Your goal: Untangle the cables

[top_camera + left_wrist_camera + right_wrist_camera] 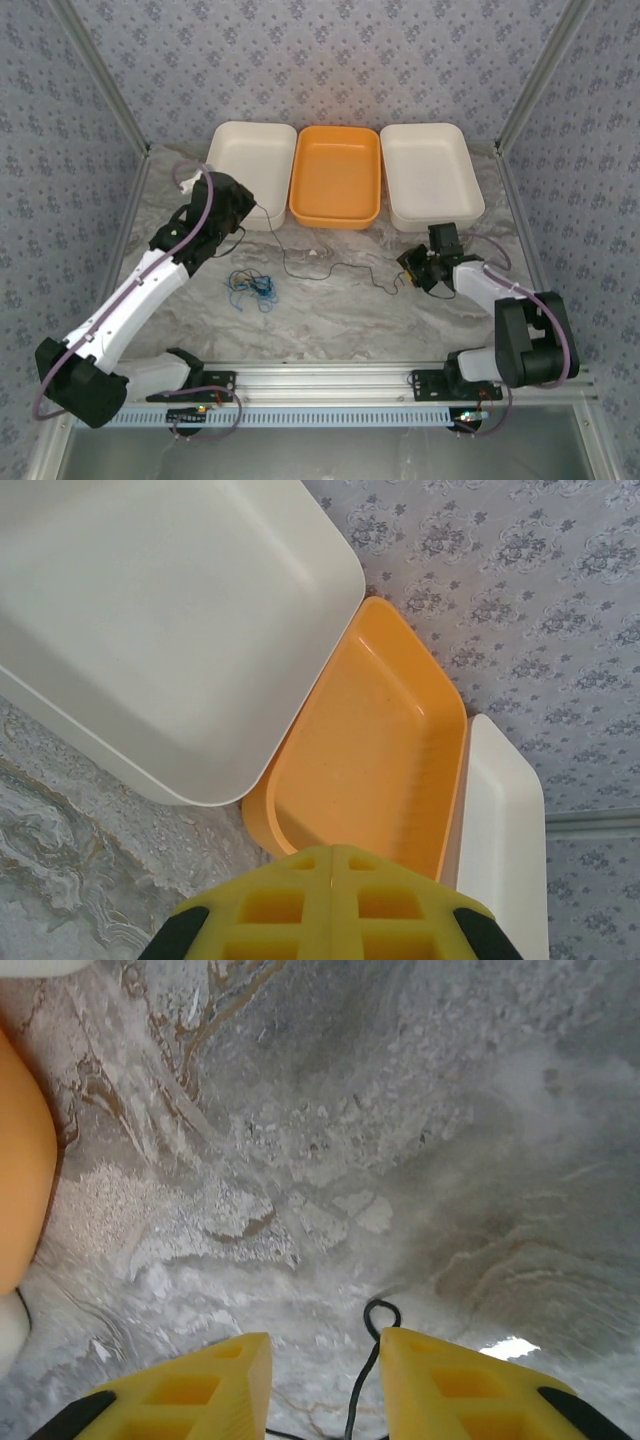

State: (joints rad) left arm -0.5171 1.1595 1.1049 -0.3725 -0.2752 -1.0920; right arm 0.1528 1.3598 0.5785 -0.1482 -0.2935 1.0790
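A thin dark grey cable runs across the marbled table from my left gripper to my right gripper. The left gripper is shut, its yellow fingers pressed together, and the cable's far end rises into its tip in the top view. The right gripper hangs low over the table and is open. The cable's other end lies between its fingers, close to the right one, and ends in a small loop. A tangle of blue-green cables lies on the table in front of the left arm.
Three trays stand in a row at the back: a white one, an orange one and a second white one. The left gripper hovers by the near corner of the left white tray and the orange tray.
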